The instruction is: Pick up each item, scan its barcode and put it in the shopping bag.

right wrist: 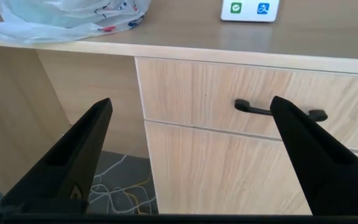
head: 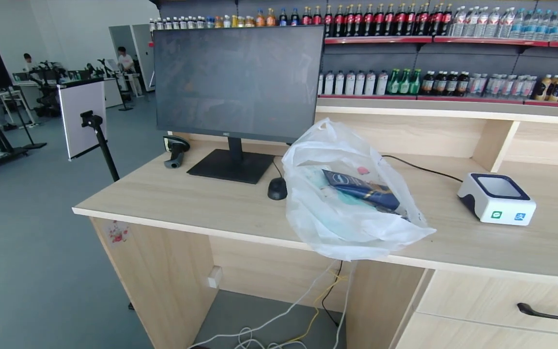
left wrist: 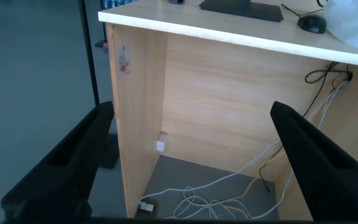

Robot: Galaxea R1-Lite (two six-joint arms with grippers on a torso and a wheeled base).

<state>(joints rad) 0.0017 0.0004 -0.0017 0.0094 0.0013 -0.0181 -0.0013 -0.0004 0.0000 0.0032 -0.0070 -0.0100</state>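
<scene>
Shopping bag (head: 351, 203): clear plastic, slumped on its side at the front edge of the bench (head: 187, 198), its lower fold hanging just over that edge. Contents: a dark blue packet (head: 361, 191) lying aslant over a teal item; the rest is too veiled by the plastic to tell.

White barcode scanner (head: 496, 198): box type, window facing up, well in from the bench's right end, apart from the bag.

Mouse (head: 277, 188): black, just beside the bag's left side.

Monitor (head: 238, 82): dark screen, standing toward the back edge.

Handheld scanner (head: 176, 151): in its stand near the back left corner.

Left end effector (left wrist: 191, 168): fingers spread wide, holding nothing, below the bench top and facing the open space under it, where cables (left wrist: 229, 193) trail.

Right end effector (right wrist: 191, 165): fingers spread wide, holding nothing, facing the drawer handle (right wrist: 279, 111) below the front edge.

Shelves (head: 453, 43): behind the bench, stocked with rows of bottles (head: 395, 19).
</scene>
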